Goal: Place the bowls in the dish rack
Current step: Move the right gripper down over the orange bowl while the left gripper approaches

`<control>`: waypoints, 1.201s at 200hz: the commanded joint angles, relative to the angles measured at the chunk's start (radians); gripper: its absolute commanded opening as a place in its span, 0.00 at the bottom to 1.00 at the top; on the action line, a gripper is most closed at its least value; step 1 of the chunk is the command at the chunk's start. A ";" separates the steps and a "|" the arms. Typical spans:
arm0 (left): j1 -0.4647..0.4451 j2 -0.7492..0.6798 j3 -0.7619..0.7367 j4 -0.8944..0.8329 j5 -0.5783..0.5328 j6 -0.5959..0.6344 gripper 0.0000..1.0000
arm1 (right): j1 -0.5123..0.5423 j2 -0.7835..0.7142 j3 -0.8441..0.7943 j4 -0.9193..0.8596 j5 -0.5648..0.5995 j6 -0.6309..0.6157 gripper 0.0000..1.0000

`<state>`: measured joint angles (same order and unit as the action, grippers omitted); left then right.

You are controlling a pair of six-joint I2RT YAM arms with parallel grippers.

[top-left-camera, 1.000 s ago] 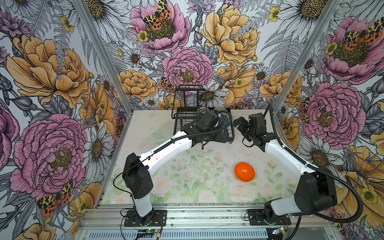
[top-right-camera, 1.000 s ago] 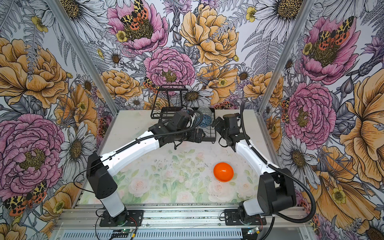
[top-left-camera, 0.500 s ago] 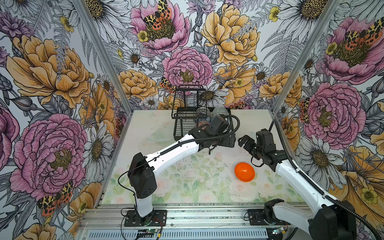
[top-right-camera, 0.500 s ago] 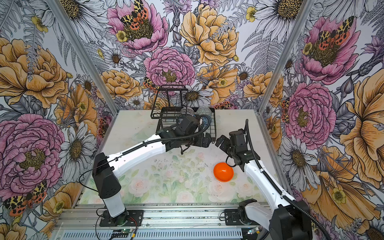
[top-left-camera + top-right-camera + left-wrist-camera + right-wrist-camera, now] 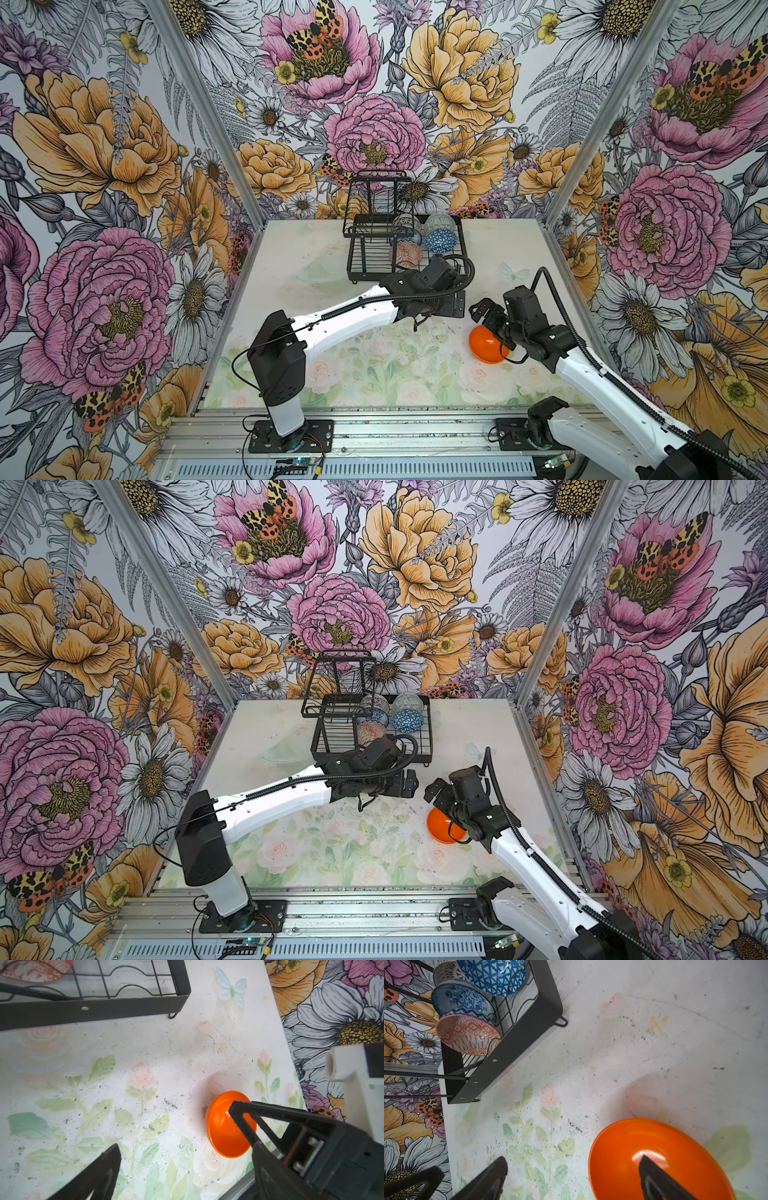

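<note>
Orange bowl (image 5: 482,349) sits upright on the table (image 5: 374,365), apart from the rack (image 5: 368,274), where the patterned bowls (image 5: 441,240) lean on edge. Right gripper (image 5: 482,311) hovers over its far rim, jaws wide and empty. Left gripper (image 5: 456,300), also spread wide and empty, hangs between rack and bowl.

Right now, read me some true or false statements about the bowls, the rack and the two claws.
1. The orange bowl sits in the dish rack. False: it rests on the table, outside the rack.
2. The right claw is open. True.
3. The left claw holds a bowl. False: it is open and empty.
4. The blue triangle bowl is in the rack. True.
</note>
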<state>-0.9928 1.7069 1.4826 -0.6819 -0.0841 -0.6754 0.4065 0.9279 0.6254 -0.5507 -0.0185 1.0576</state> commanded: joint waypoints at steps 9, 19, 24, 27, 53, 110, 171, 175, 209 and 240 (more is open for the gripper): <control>0.007 -0.122 -0.088 0.044 -0.045 -0.010 0.98 | 0.037 0.037 -0.008 -0.043 0.072 0.044 0.99; 0.008 -0.148 -0.130 0.074 -0.047 -0.006 0.99 | 0.051 0.048 -0.010 -0.047 0.101 0.042 0.99; 0.009 -0.159 -0.153 0.091 -0.050 -0.006 0.99 | 0.058 0.055 -0.010 -0.050 0.114 0.044 0.99; 0.010 -0.165 -0.163 0.097 -0.049 -0.007 0.99 | 0.062 0.060 -0.012 -0.053 0.119 0.046 0.99; 0.017 -0.198 -0.209 0.118 -0.033 -0.023 0.99 | 0.099 0.120 0.004 -0.055 0.154 0.047 0.99; 0.074 -0.261 -0.277 0.128 0.019 0.007 0.99 | 0.216 0.296 0.098 -0.052 0.243 0.082 0.86; 0.122 -0.345 -0.347 0.130 0.033 0.016 0.99 | 0.294 0.445 0.166 -0.052 0.276 0.103 0.59; 0.127 -0.349 -0.350 0.130 0.035 0.017 0.99 | 0.297 0.450 0.167 -0.052 0.276 0.108 0.58; 0.138 -0.384 -0.385 0.138 0.038 0.013 0.99 | 0.320 0.469 0.162 -0.055 0.284 0.130 0.53; 0.140 -0.390 -0.399 0.149 0.046 0.007 0.99 | 0.336 0.471 0.146 -0.055 0.285 0.139 0.47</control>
<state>-0.8593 1.3388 1.0977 -0.5705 -0.0593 -0.6785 0.7280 1.3899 0.7708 -0.6022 0.2398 1.1736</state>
